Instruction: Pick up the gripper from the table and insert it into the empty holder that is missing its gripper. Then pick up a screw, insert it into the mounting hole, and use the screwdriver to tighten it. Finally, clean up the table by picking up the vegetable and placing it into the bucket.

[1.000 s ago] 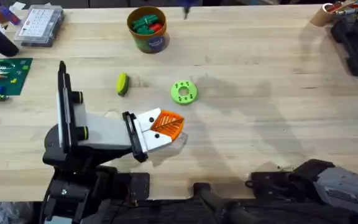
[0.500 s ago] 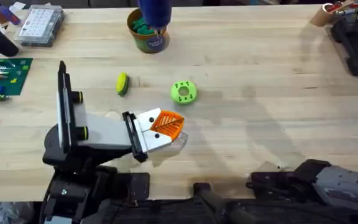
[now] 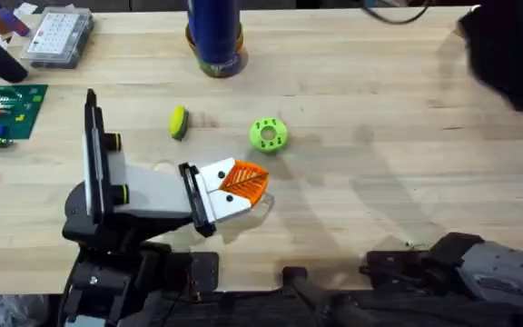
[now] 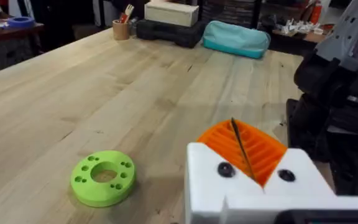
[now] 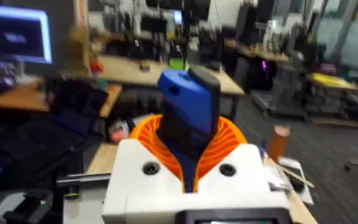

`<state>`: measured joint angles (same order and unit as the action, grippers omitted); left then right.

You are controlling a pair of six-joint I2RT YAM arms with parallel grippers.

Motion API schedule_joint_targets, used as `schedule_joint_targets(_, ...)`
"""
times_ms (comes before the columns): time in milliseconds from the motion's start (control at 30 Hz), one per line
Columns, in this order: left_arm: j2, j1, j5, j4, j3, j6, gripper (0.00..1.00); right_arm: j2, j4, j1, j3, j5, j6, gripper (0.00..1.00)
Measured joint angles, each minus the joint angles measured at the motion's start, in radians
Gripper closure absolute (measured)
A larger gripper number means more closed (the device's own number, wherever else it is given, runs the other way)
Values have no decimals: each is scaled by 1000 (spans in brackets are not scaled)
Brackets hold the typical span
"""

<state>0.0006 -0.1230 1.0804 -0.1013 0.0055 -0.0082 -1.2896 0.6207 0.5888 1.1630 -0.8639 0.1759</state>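
Resting low on near-left bench, left end effector [image 3: 243,182] has pads pressed together, empty. Right end effector [image 5: 188,155] pinches screwdriver [image 3: 213,27], raised over bucket [image 3: 218,62] at far edge. Vegetable [image 3: 179,122] waits left of green ring [image 3: 268,134].

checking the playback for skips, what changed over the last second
The blue screwdriver came in from the far edge and now covers most of the bucket; the right gripper has its jaws shut on it. A dark blur entered at the far right. The left gripper, vegetable and green ring stayed put.
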Motion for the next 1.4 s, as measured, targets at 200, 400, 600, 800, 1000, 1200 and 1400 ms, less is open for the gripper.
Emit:
schedule_joint_targets(200,0,0,0,0,0,0,985,0,105,0,-77,-7,100,955)
schedule_joint_targets(400,0,0,0,0,0,0,985,0,108,7,-86,-10,135,954)
schedule_joint_targets(600,0,0,0,0,0,0,985,0,106,35,-86,-17,142,953)
schedule_joint_targets(800,0,0,0,0,0,0,985,0,106,52,-86,-25,143,953)
schedule_joint_targets(1000,0,0,0,0,0,0,985,0,108,77,-97,-27,138,953)
schedule_joint_targets(1200,0,0,0,0,0,0,985,0,132,84,-146,-31,137,954)
schedule_joint_targets(1400,0,0,0,0,0,0,985,0,165,113,-167,-39,137,954)
